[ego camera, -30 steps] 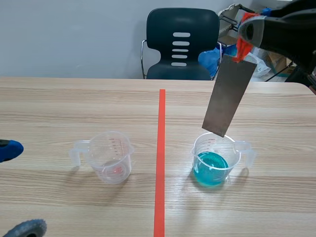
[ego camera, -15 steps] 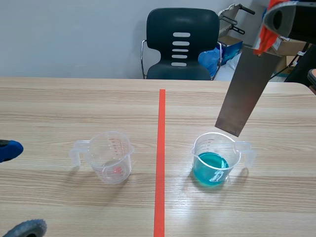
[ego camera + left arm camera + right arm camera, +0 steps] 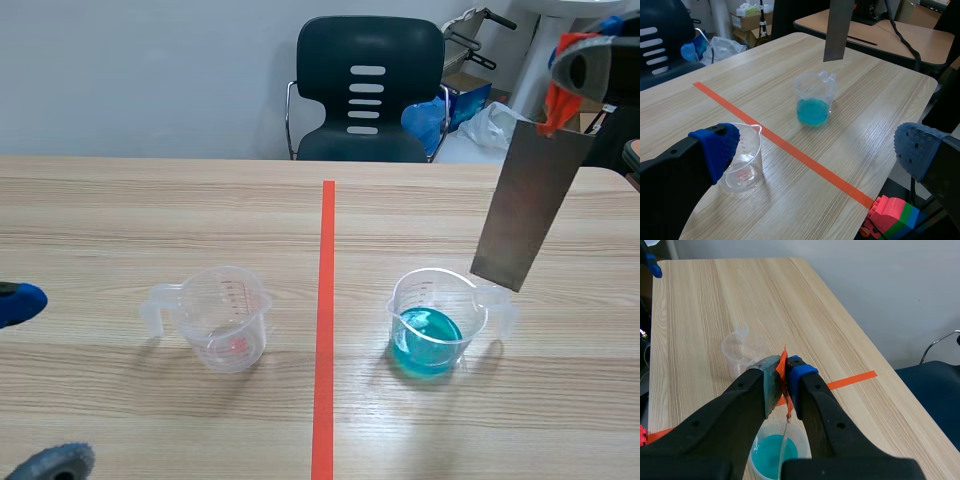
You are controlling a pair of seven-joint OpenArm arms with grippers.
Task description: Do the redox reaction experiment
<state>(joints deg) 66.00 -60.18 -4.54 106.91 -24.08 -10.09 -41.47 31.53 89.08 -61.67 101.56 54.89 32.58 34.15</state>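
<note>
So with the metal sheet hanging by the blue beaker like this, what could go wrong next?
1. The metal sheet hangs tilted, with its lower corner near the handle-side rim of the beaker of blue liquid. If lowered from there, it may catch the rim and tip the beaker, spilling the liquid.
2. The right arm's jaws hold the sheet only by the red-orange strip at its top edge, so it could swing or slip.

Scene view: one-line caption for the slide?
Right claw holds a metal strip raised clear of the cup of blue liquid; a clear empty cup stands across the tape line.
</note>
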